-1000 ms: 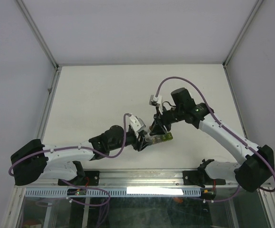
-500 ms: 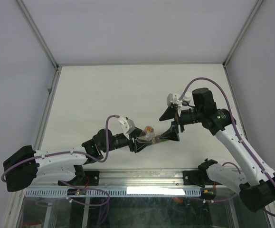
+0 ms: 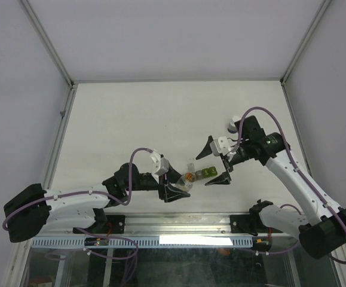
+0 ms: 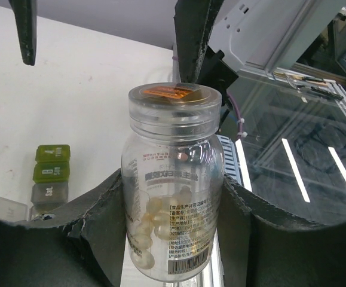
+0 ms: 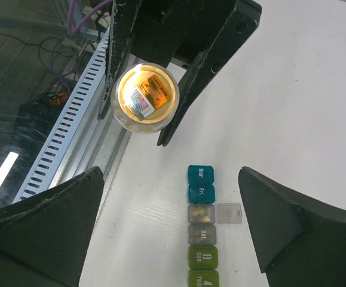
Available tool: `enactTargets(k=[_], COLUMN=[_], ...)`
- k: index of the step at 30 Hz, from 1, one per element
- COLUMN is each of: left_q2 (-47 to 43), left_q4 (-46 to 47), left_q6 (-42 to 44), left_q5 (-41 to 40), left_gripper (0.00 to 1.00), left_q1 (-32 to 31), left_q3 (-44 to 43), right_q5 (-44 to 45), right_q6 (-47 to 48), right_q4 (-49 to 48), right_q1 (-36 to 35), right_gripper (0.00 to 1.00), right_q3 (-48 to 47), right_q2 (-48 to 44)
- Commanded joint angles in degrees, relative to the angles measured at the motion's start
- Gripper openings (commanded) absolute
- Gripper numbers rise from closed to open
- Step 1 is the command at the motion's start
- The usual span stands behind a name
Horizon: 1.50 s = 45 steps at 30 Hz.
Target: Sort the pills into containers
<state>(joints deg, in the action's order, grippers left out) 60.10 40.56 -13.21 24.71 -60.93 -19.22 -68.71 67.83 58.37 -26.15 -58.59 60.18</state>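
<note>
My left gripper (image 4: 173, 200) is shut on a clear pill bottle (image 4: 173, 179), capped, with pale yellow pills (image 4: 152, 221) inside. In the top view the bottle (image 3: 186, 177) hangs just left of the containers (image 3: 204, 173), a strip of teal, grey and green cubes lying on the table. One grey compartment (image 5: 201, 213) stands open with a few pills in it, its lid (image 5: 229, 213) flipped to the side. My right gripper (image 3: 213, 164) is open above the strip, holding nothing; its own view shows the containers (image 5: 201, 227) between its fingers and the bottle (image 5: 144, 97) beyond.
The table's near edge, with a slotted metal rail (image 5: 65, 137), runs close beside the bottle and the strip. White table (image 3: 131, 119) stretches to the back and left. Frame posts stand at the table's far corners.
My right gripper has opened, let go of the bottle's top and drawn back to the right. My left arm has carried the bottle slightly toward the near edge, uncovering the containers.
</note>
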Motion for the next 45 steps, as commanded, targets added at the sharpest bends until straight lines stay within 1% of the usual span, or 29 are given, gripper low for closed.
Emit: enactTargets(k=[1,5,8,13,17,22,25,28,29,31,34,36,38,40,41,45], left_q2=[2.5,5.3,6.5,8.4,9.8,10.7,10.7,10.5,10.4,9.4,7.3,6.2,5.8,6.2,6.7,10.1], left_q4=[4.3,2.9,2.9,2.7,3.0,3.2,3.1,3.4,3.6,3.6,2.8,0.5,-1.4,-2.4,-3.4,-7.3], left_q6=[-1.7,-2.0,-2.2,-2.5,-2.9,-3.5,-3.5,-3.7,-3.7,-3.3,-1.7,0.6,2.0,2.4,2.3,3.1], left_q5=[7.8,9.7,10.3,10.8,11.3,11.9,11.7,10.5,9.7,6.9,-0.5,-6.3,-12.2,-18.4,-22.9,-33.2], left_gripper=[0.0,0.0,0.0,0.0,0.0,0.0,0.0,0.0,0.0,0.0,0.0,0.0,0.0,0.0,0.0,0.0], left_q1=[1.2,1.5,1.6,1.8,1.8,1.9,1.9,2.0,2.0,2.0,1.5,0.8,0.1,-0.8,-1.6,-5.4], left_q3=[-1.6,-3.6,-4.2,-5.5,-6.1,-6.5,-6.8,-6.6,-6.6,-6.5,-6.4,-7.1,-7.9,-8.9,-9.7,-13.6], right_q5=[-2.5,-2.1,-1.1,0.5,0.6,0.7,0.8,1.0,1.0,1.1,2.8,6.5,11.9,18.4,20.8,22.3], right_q6=[10.0,5.7,3.6,3.2,2.6,1.4,0.8,-1.1,-2.5,-8.3,-15.5,-21.3,-29.3,-38.4,-41.9,-48.1], right_q4=[3.5,-0.7,-1.8,-1.8,-2.2,-2.6,-2.6,-3.2,-3.6,-6.2,-7.9,-9.1,-12.3,-17.9,-19.4,-19.9], right_q1=[-1.7,-4.3,-6.6,-9.6,-10.4,-10.8,-11.1,-11.3,-11.3,-11.3,-11.3,-11.3,-11.3,-11.2,-10.8,-9.4], right_gripper=[0.96,0.89,0.84,0.79,0.7,0.55,0.42,0.24,0.21,0.17,0.15,0.12,0.11,0.1,0.1,0.08], right_q3=[-2.1,-1.0,-1.0,-0.1,0.9,0.9,0.8,1.1,1.3,2.0,2.5,2.4,2.6,3.4,3.8,2.2], right_q2=[1.8,2.5,3.1,3.8,3.2,2.4,2.5,2.8,2.8,2.8,3.1,3.3,3.5,3.9,4.3,7.2])
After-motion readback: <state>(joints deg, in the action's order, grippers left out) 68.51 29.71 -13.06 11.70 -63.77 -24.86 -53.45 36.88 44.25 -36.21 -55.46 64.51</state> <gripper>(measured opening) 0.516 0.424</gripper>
